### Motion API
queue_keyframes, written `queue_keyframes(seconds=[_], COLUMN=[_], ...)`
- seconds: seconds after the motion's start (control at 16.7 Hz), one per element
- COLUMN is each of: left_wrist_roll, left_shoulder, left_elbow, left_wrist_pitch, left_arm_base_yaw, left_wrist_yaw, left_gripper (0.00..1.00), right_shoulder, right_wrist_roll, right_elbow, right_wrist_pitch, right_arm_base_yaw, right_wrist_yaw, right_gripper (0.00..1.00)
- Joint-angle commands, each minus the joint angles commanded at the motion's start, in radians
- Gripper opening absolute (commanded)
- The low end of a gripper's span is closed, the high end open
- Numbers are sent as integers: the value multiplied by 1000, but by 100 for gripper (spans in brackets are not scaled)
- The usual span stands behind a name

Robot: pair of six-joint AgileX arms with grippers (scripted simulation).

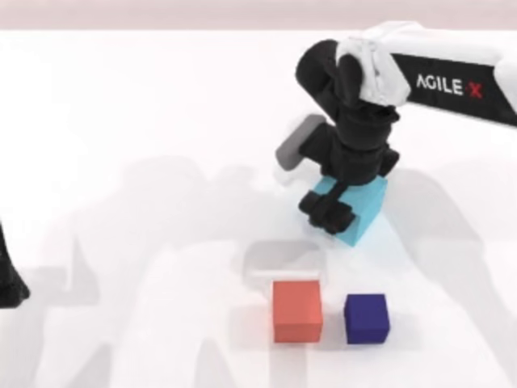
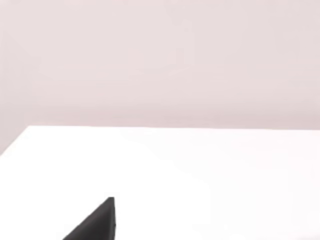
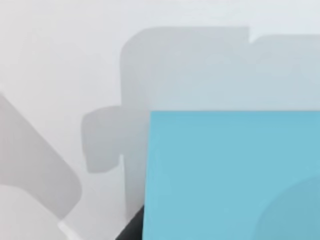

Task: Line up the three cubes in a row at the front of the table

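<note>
The white surface [image 1: 121, 121] carries all three cubes. The right arm's jaws [image 1: 329, 208] are down over the light cyan-blue cube [image 1: 365, 212], which sits directly under them; whether they are gripping it cannot be told. The coral-red cube [image 1: 297, 310] lies near, below and slightly left of the jaws in the top view, with the small navy-blue cube [image 1: 367, 318] just beside it, apart. The left arm [image 1: 10, 279] is parked at the left edge.

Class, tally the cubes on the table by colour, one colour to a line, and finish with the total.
Light cyan-blue cube: 1
Coral-red cube: 1
Dark navy-blue cube: 1
Total: 3
</note>
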Motion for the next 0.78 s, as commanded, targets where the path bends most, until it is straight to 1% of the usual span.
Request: queue_keyframes(seconds=[0.48,0.6,0.78], left_wrist_roll=[0,0,0], left_shoulder=[0,0,0], left_elbow=[0,0,0], left_wrist_pitch=[0,0,0], left_arm_base_yaw=[0,0,0], left_wrist_yaw=[0,0,0], left_gripper=[100,100,100], right_shoulder=[-6,-14,-38], right_wrist_roll=[1,-2,0], right_elbow=[4,39,122], right_wrist_pitch=[-6,-44,-167], right_arm_base_yaw=[-2,2,4], right_wrist_yaw=[0,-1,0], right_gripper=[0,0,0])
